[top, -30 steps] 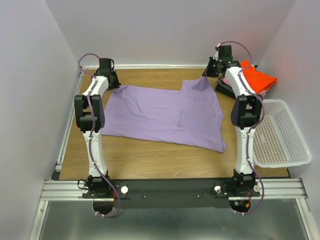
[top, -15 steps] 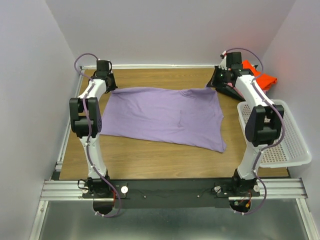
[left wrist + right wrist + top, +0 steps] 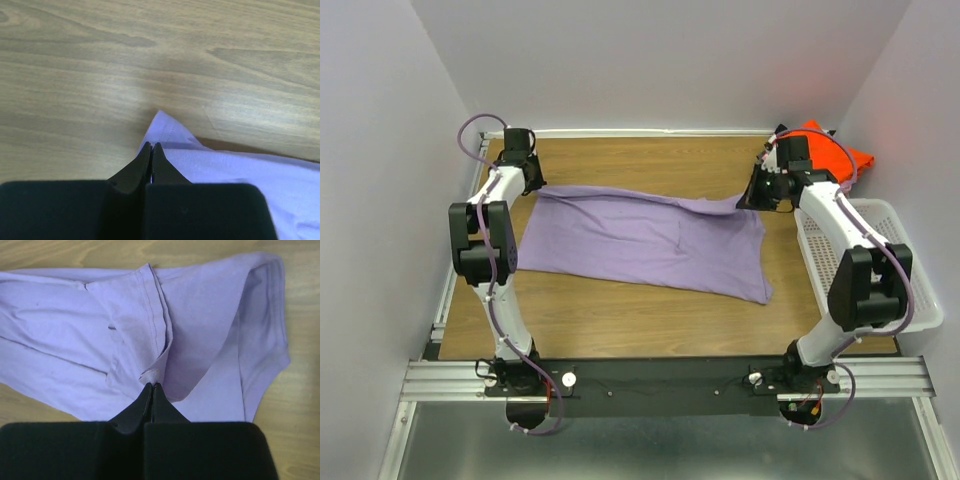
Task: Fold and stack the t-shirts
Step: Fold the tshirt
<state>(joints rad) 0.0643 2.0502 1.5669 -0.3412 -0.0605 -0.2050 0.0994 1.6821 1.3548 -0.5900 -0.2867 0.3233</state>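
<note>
The lavender-purple t-shirt point(image 3: 640, 235) lies spread across the middle of the wooden table. My left gripper point(image 3: 533, 187) is shut on its far left corner point(image 3: 162, 131), low over the wood. My right gripper point(image 3: 748, 203) is shut on its far right edge point(image 3: 155, 371) and holds that hem lifted and folded over the cloth below. A folded orange-red t-shirt point(image 3: 840, 152) sits at the far right corner, mostly behind my right arm. The pink and dark grey shirts are hidden.
A white mesh basket point(image 3: 890, 262) stands at the table's right edge, beside my right arm. The back wall runs close behind both grippers. Bare wood point(image 3: 620, 320) shows in front of the shirt.
My right gripper has drawn the shirt's far edge toward the near side, so the far part folds over. My right arm swung outward to the right; my left arm shifted left.
</note>
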